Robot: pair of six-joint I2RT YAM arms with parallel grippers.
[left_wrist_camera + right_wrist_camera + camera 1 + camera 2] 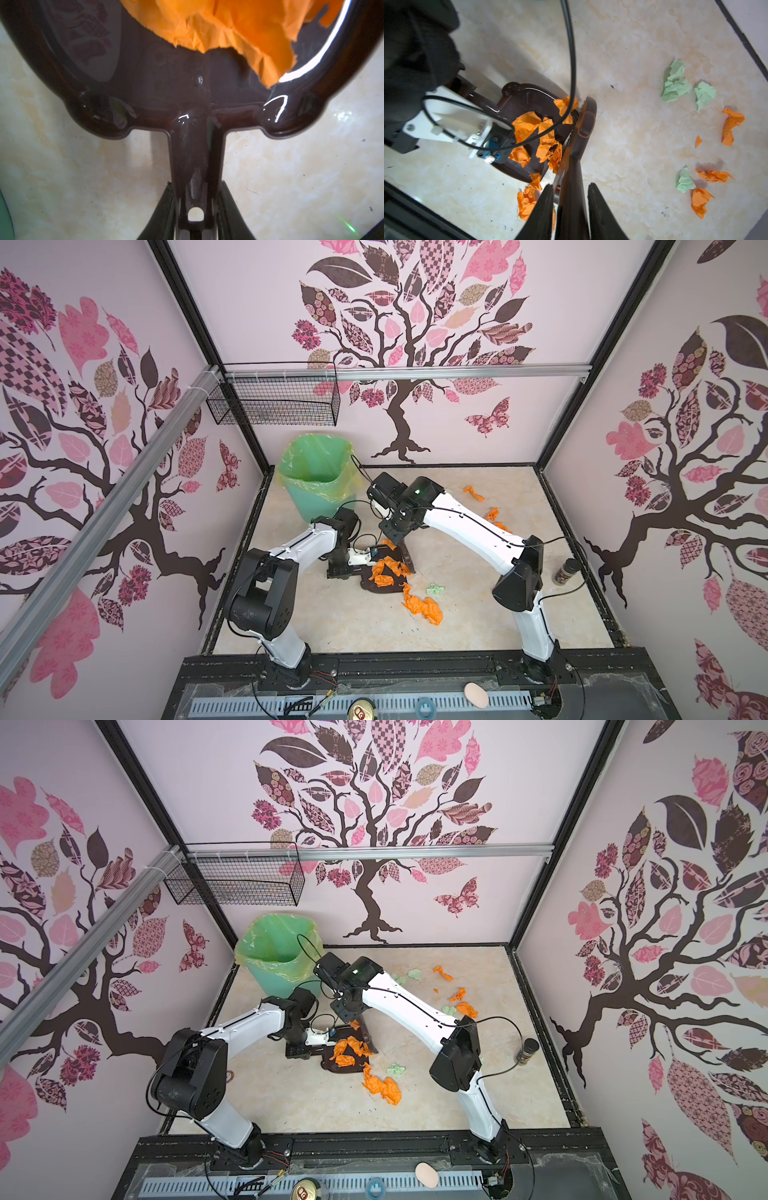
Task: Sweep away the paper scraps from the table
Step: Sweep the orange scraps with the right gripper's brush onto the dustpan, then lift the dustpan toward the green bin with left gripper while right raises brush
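Left arm (299, 545) and right arm (469, 526) bend low, wrists close — left fingers (164, 207) pinch dustpan handle (195, 155), right fingers (544, 207) brush handle (575, 187).

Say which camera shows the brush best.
The right wrist view: the brush shows close up, from the right gripper to the dustpan. In both top views it is a small dark stick. The left wrist view shows none.

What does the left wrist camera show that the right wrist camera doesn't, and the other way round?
Only left wrist: the left gripper shut on the dustpan handle, close up. Only right wrist: the right gripper shut on the brush, plus green scraps and loose orange scraps on the table. Both: the dustpan, the orange scraps lying in it, and the table.
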